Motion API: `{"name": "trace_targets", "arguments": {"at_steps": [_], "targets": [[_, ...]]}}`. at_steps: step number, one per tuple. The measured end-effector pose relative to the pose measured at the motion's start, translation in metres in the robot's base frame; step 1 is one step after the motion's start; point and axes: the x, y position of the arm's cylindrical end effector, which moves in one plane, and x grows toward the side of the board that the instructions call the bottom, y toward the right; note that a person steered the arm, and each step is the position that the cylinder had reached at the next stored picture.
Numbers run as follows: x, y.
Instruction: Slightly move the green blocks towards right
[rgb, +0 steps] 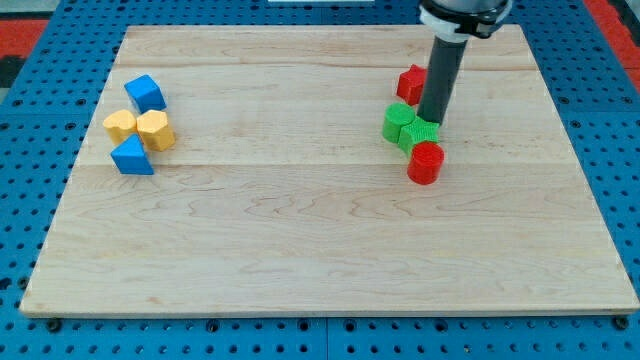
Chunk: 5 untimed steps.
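Two green blocks sit together right of the board's middle: one (397, 121) on the left, the other (419, 136) just below and right of it. My tip (431, 121) rests at the upper right edge of the green pair, touching or nearly touching them. A red cylinder (425, 163) stands right below the second green block, touching it. Another red block (411, 83) lies just above, partly hidden behind the rod.
At the view's left a cluster holds a blue block (146, 93), a yellow block (120, 125), a yellow hexagonal block (155, 130) and a blue triangular block (132, 157). The wooden board (320, 250) lies on a blue pegboard.
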Motion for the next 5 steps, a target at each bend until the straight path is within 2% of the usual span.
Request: {"name": "trace_targets", "arguments": {"at_steps": [1, 2, 3, 4, 5], "targets": [[-0.039, -0.010], [-0.049, -0.086], [-0.016, -0.144], [0.005, -0.083], [-0.005, -0.051]]}}
